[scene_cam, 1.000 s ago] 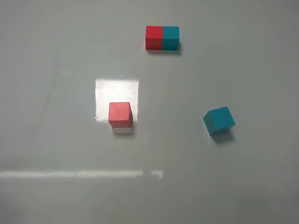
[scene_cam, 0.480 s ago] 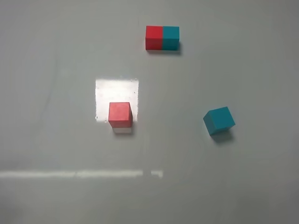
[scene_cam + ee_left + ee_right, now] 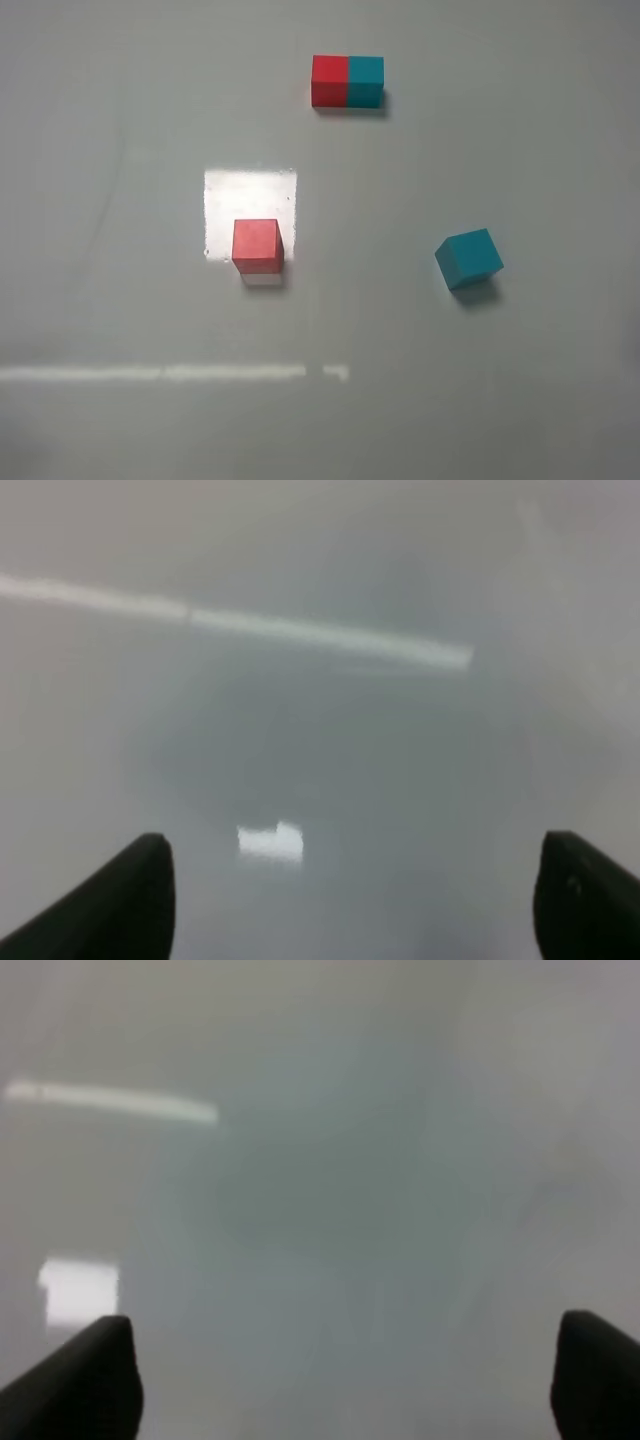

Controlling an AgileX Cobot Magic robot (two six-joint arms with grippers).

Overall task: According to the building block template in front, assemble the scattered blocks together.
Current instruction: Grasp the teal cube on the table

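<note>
The building block template (image 3: 348,81), a red cube and a teal cube joined as a short bar, lies at the far middle of the grey table. Of the scattered blocks, the loose red cube (image 3: 257,246) sits left of centre on the edge of a bright light patch, and the loose teal cube (image 3: 469,258) sits to the right, turned at an angle. Neither arm appears in the high view. In its wrist view, the left gripper (image 3: 350,895) is open over bare table, with dark fingertips (image 3: 135,895) far apart. The right gripper (image 3: 345,1375) is open too, nothing between its fingertips (image 3: 90,1375).
A square light reflection (image 3: 250,205) lies behind the red cube, and a thin bright streak (image 3: 170,373) crosses the near table. Both wrist views are blurred and show only grey table surface with light reflections.
</note>
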